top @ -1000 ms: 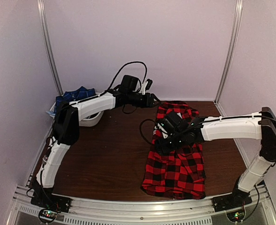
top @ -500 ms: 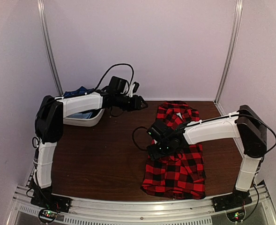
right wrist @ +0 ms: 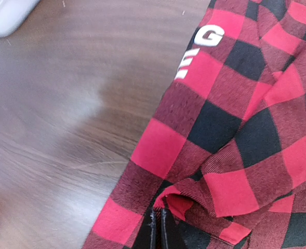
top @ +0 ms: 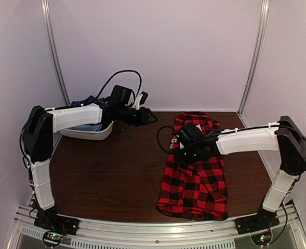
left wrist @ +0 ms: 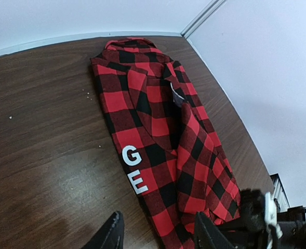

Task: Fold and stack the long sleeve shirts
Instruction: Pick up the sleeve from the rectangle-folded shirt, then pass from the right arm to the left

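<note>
Right wrist view: right gripper (right wrist: 157,231) clamped tight on a fold at the left edge of the red-and-black shirt (right wrist: 236,129), spread right of centre on the table (top: 116,171); left gripper (left wrist: 158,224) parted, empty, over bare table between the far-left navy shirt (top: 82,102) and the red-and-black one.

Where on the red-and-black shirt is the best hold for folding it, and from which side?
Probably the long edge beside the white letters, coming down from the bare table side. The red-and-black shirt lies flat in a narrow strip, and that edge is free with wood beside it. The right gripper is shut on a pinch there; the left gripper hangs open.
</note>
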